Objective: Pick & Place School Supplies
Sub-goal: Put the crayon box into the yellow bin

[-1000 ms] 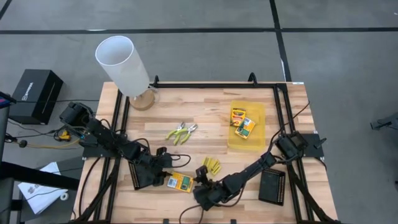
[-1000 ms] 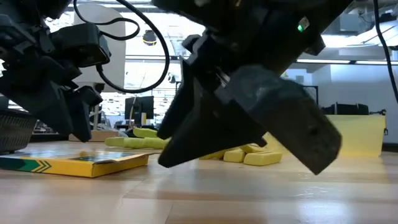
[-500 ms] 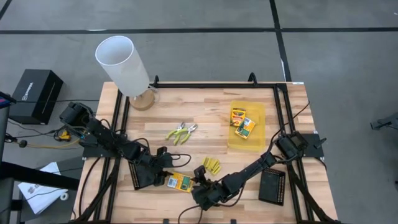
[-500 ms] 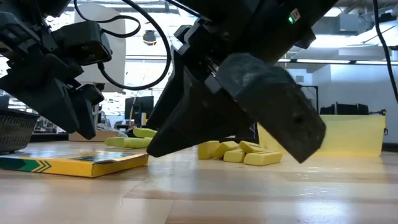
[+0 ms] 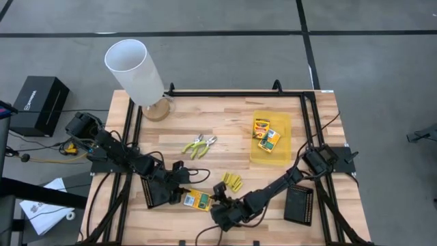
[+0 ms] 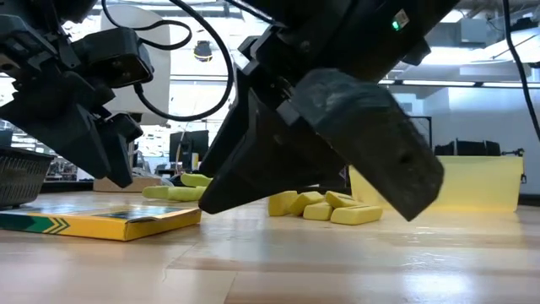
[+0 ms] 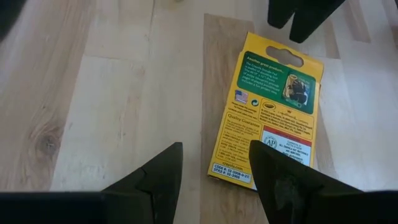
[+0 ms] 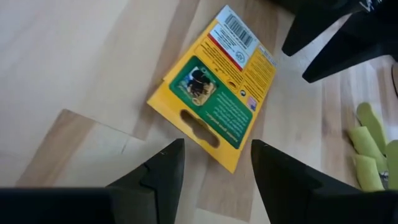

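On the wooden table (image 5: 225,123), the left arm reaches in from the left edge, and the left gripper (image 5: 179,198) sits low near the front edge with its fingers (image 7: 158,180) spread apart, gripping nothing. Beside it, partly under the arm, lies a black mesh tray (image 5: 153,195). A flat yellow-and-green printed box (image 5: 198,199) lies face down on the table directly ahead of the left gripper, between the two grippers, and neither gripper touches it. The right gripper (image 5: 220,199) points at the opposite end of the same box, its fingers (image 8: 165,168) also spread apart and gripping nothing. Toward the middle of the table lie two plier-like tools (image 5: 199,145) with yellow-green handles, well apart from both grippers. A cluster of short yellow sticks (image 5: 232,182) lies just behind the right gripper, away from the front edge. The right arm extends from the right edge across the front of the table. Toward the right side, a translucent yellow tray (image 5: 280,154) holds two more printed boxes (image 5: 266,134), side by side. A second mesh tray (image 5: 299,203) sits near the front right corner. A white cylinder (image 5: 134,72) stands at the back left corner.
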Controlling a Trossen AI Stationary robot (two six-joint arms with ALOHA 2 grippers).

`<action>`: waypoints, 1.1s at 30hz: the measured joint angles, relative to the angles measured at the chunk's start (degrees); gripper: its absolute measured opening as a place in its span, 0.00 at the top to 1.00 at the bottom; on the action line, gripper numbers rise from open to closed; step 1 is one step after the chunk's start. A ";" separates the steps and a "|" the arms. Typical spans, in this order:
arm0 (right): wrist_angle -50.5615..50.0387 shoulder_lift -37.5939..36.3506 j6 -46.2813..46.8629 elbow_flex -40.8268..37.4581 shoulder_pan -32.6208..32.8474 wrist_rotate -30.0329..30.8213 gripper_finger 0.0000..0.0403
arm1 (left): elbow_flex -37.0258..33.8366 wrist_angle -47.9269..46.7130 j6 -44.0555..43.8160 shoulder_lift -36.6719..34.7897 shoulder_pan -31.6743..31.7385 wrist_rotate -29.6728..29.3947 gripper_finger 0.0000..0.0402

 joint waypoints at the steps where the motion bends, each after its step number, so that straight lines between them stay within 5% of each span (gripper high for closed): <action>1: 0.02 0.00 0.00 0.00 -0.01 -0.03 0.56 | 0.00 0.02 0.00 0.00 0.00 -0.01 0.55; 23: 5.24 7.08 -3.98 5.12 -2.09 0.57 0.59 | 0.00 0.79 0.02 0.00 -0.04 0.01 0.55; 27: 5.14 7.13 -3.55 5.14 -3.06 0.22 0.70 | -0.01 0.79 -0.17 0.00 -0.04 0.01 0.55; 31: 4.17 7.17 -2.45 5.09 -3.84 -0.90 0.94 | 0.00 0.79 -0.12 0.00 -0.04 0.01 0.55; 33: 3.53 7.17 -1.13 5.09 -4.07 -0.98 0.97 | 0.00 0.79 -0.11 0.00 -0.04 0.01 0.55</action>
